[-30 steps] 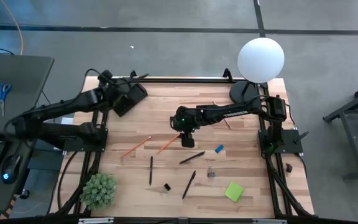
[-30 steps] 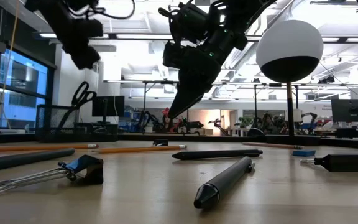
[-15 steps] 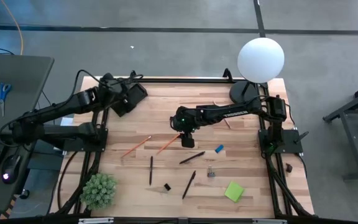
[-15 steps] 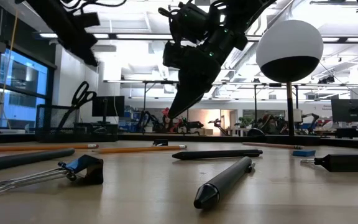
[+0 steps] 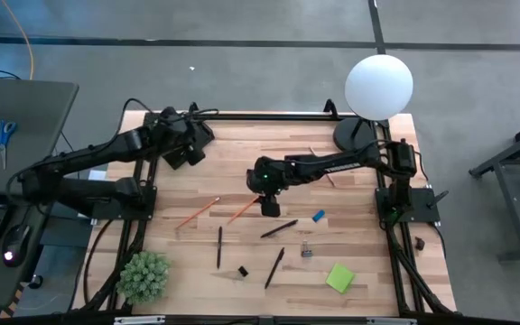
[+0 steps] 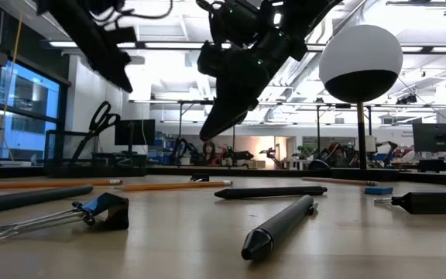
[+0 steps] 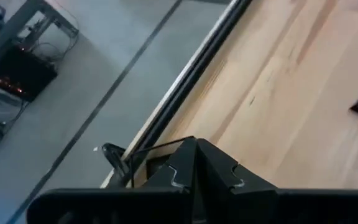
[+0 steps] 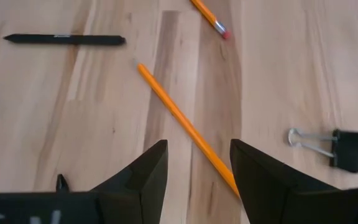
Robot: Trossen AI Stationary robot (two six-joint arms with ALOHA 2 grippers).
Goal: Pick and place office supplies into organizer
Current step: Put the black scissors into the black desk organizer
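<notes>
My right gripper (image 5: 267, 206) (image 8: 197, 171) hangs open over the middle of the table. Its fingers stand on either side of an orange pencil (image 8: 185, 127) (image 5: 245, 209) lying flat, above it and not touching (image 6: 205, 133). A second pencil (image 5: 197, 212), black pens (image 5: 278, 228) (image 5: 219, 246) (image 5: 274, 267), binder clips (image 5: 306, 250) (image 5: 242, 271), a blue eraser (image 5: 318, 216) and a green sticky pad (image 5: 339, 277) lie scattered on the wood. My left gripper (image 5: 183, 135) (image 7: 194, 155) is shut and holds nothing, over the black organizer (image 5: 202, 137) at the far left corner.
A white globe lamp (image 5: 378, 86) stands on its round base (image 5: 355, 134) at the far right corner. A green spiky plant (image 5: 143, 275) sits at the near left corner. A grey desk with blue scissors (image 5: 4, 134) stands off the table's left.
My left arm has swung toward the table's right and come lower over the organizer. My right gripper has shifted slightly toward the left above the orange pencil and stays open. No object has moved.
</notes>
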